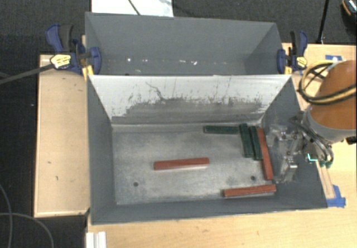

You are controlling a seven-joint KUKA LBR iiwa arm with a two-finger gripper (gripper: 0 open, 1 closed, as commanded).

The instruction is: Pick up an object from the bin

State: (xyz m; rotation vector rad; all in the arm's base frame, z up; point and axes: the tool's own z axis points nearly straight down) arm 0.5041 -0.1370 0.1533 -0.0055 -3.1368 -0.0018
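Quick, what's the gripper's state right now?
Gripper: cannot tell whether open or closed; it is at the bin's right side, next to a reddish-brown bar.

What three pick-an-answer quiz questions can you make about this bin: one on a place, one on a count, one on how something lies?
1. Where in the bin is the end effector? A the left side; B the right side; C the middle.
2. How many red-brown bars are there? A three; B one; C six.
3. The middle red-brown bar is: A standing on end; B leaning on a wall; C lying flat alone.
Answers: B, it hangs by the right wall; A, three can be counted; C, nothing touches it.
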